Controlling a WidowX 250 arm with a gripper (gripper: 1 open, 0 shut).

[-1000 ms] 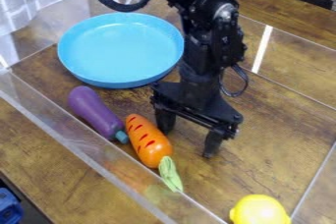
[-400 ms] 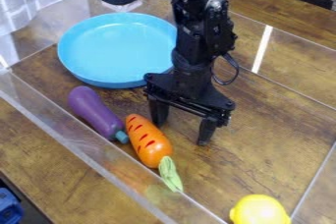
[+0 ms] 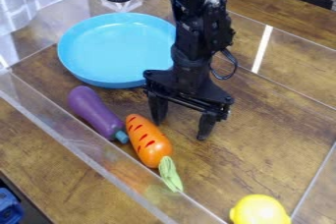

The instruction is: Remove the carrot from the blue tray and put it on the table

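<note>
Carrot [image 3: 148,142] flat on the table [image 3: 262,154], out of the blue tray [image 3: 116,49], orange body with dark ridges, green leafy top [image 3: 171,177] toward the lower right, close along the clear acrylic wall [image 3: 79,130] at the near edge. Just beside the carrot's blunt end, on the upper left: purple eggplant [image 3: 96,111], also lying on the wood, touching or nearly touching. Tray empty, sitting further back and to the left, well apart from the carrot. Gripper [image 3: 180,116] just behind and right of the carrot, pointing straight down, jaws spread wide with nothing between them, fingertips low near the tabletop, one tip close to the carrot's upper end; contact not discernible. Black arm rising from it toward the top of the view, overlapping the tray's right rim. Yellow lemon [image 3: 260,210] at the bottom right corner, far from the rest.
</note>
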